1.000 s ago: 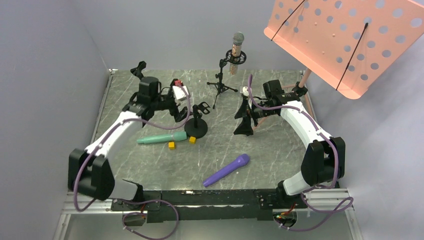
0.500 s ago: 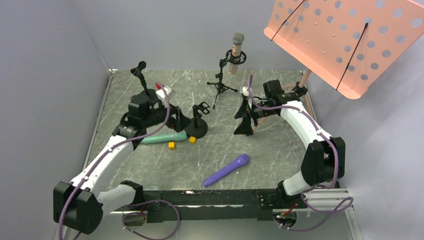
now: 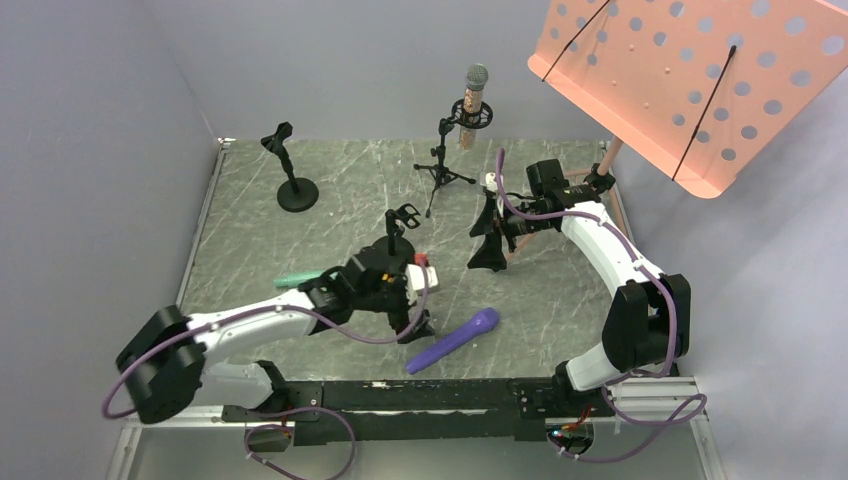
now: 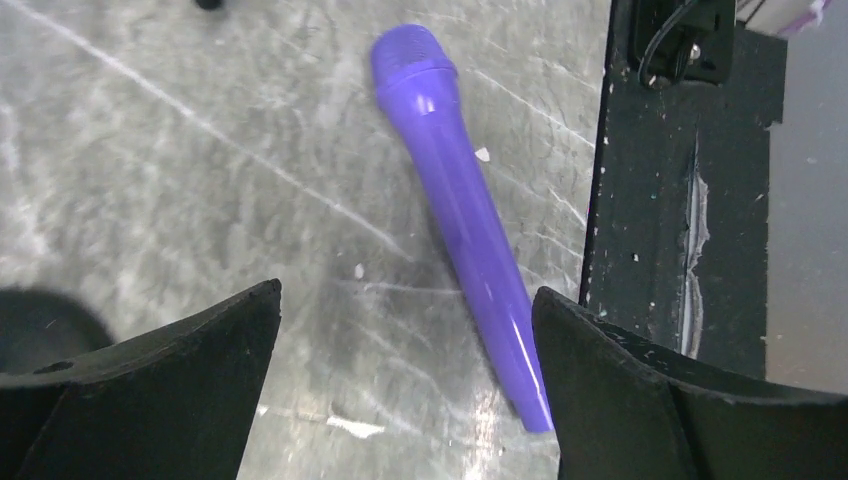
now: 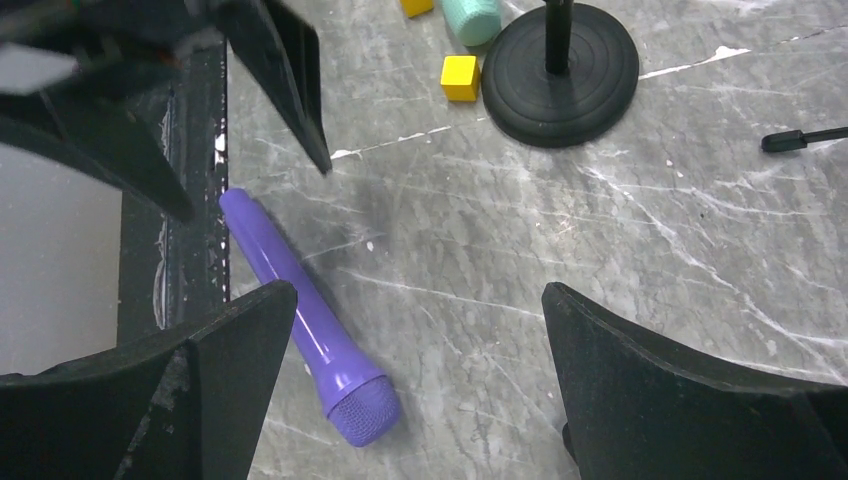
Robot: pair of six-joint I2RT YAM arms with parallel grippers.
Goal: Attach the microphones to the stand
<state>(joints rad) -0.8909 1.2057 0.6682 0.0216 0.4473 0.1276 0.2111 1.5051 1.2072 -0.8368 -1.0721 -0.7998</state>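
The purple microphone (image 3: 452, 340) lies flat near the table's front edge, head toward the right. My left gripper (image 3: 417, 328) hovers open over its handle end; in the left wrist view the purple microphone (image 4: 462, 215) runs beside the right finger, not between closed pads, and the left gripper (image 4: 407, 292) is wide. The teal microphone (image 3: 295, 280) lies mostly hidden behind my left arm. A pinkish-copper microphone (image 3: 473, 105) stands clipped in the tripod stand (image 3: 443, 165). Two round-base stands (image 3: 296, 190) (image 3: 402, 220) hold nothing. My right gripper (image 3: 487, 262) hangs open and empty at centre right.
An orange perforated music desk (image 3: 690, 80) overhangs the back right corner. Two yellow cubes (image 5: 460, 77) (image 5: 418, 6) sit beside the middle stand's round base (image 5: 560, 70). The black front rail (image 3: 420, 395) runs just past the purple microphone. Grey walls close in the left and back.
My left arm has swung from the back left stand to the front centre, ending over the purple microphone's handle. The right arm has not moved.
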